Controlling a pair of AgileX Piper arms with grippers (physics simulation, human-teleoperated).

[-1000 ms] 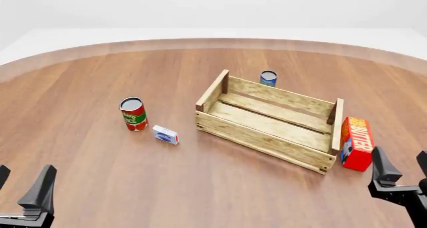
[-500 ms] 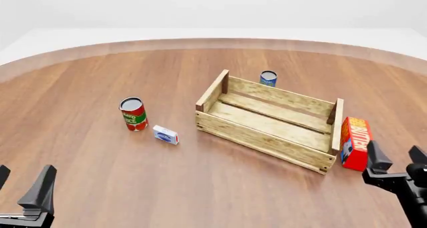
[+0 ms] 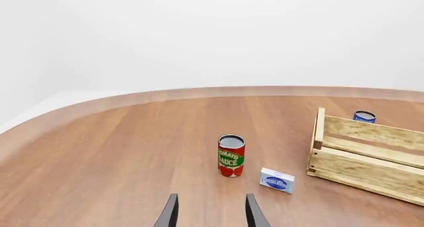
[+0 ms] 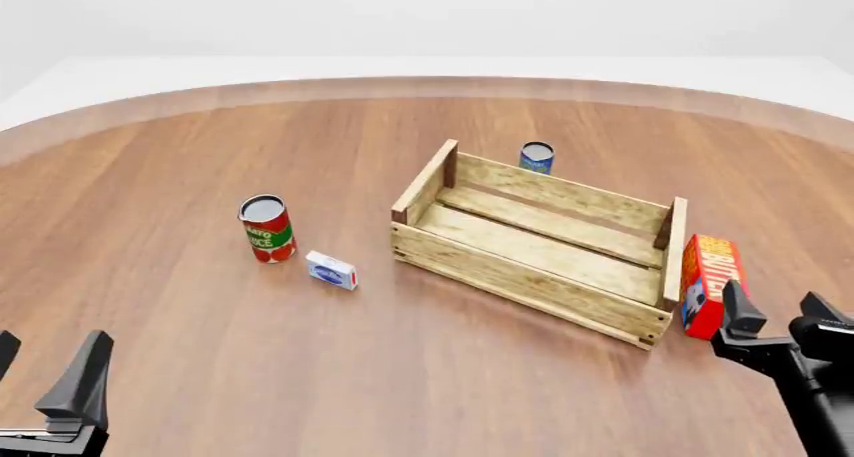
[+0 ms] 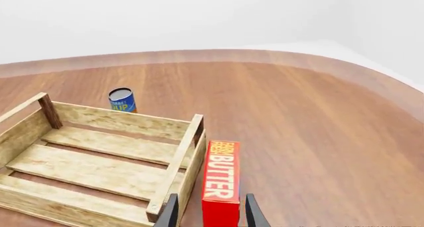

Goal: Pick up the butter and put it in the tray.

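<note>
The right gripper has moved up to the butter since a second ago; the left gripper has not moved. The butter, a red carton with an orange lettered face, stands just beside the tray toward the table's right edge. Both grippers' jaws gape wide, holding nothing

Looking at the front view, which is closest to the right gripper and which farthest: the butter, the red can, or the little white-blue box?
From the right gripper:
1. Butter, just ahead of it, beside the crate's right end.
2. White-blue box, left of the crate.
3. Red can, farther left and a little behind the box.
</note>
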